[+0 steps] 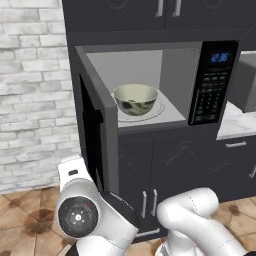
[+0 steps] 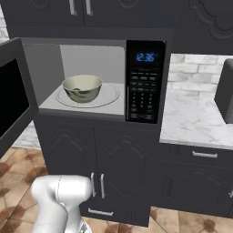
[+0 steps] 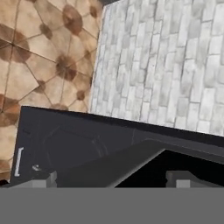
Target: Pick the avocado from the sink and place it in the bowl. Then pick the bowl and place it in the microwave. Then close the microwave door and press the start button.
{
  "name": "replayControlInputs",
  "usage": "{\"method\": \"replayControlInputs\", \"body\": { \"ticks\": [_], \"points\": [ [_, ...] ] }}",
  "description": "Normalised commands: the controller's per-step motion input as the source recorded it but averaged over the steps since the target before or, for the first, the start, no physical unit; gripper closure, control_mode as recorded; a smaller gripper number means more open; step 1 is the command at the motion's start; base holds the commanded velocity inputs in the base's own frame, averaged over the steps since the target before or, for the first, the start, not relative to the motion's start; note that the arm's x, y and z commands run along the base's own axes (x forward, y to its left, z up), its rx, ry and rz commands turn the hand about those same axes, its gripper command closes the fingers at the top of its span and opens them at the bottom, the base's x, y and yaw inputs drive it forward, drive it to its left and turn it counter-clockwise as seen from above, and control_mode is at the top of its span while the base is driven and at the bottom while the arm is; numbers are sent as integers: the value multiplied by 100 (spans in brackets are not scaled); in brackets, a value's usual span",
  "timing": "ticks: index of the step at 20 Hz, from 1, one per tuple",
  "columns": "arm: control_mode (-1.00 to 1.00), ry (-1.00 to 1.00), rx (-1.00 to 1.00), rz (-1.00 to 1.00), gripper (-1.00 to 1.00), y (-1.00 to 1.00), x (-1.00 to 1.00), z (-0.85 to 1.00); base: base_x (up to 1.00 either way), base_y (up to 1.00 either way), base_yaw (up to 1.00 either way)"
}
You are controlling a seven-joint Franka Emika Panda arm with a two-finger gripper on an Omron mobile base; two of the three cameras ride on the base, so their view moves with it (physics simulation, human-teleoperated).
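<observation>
bowl (image 1: 135,99) in microwave (image 2: 98,82) (avocado (image 2: 78,90) inside, perhaps) — door (image 1: 95,131) open

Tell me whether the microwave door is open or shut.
Open. The microwave door is swung wide to the left, exposing the bowl on the turntable plate inside.

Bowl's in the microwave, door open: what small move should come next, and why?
Probably push the microwave door toward shut. The bowl already rests on the turntable, the door stands wide open, and the open gripper sits empty beside the door's edge.

2 base views flanking microwave (image 1: 150,85)
</observation>
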Motion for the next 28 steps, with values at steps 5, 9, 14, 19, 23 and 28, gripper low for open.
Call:
{"method": "replayControlInputs", "body": {
  "ticks": [5,9,14,19,23,28],
  "points": [
    [-100,0,7,-15,-100,-87,0,4,0,0,0],
    [-100,-1,14,-10,-100,-97,0,14,0,0,0],
    [-100,0,14,-10,-100,-88,19,29,0,0,0],
    [-100,0,7,-5,-100,-67,62,37,0,0,0],
    [-100,-1,1,-7,-100,-58,70,15,0,0,0],
    [-100,1,0,-4,-100,-44,72,-1,0,0,0]
  ]
}}
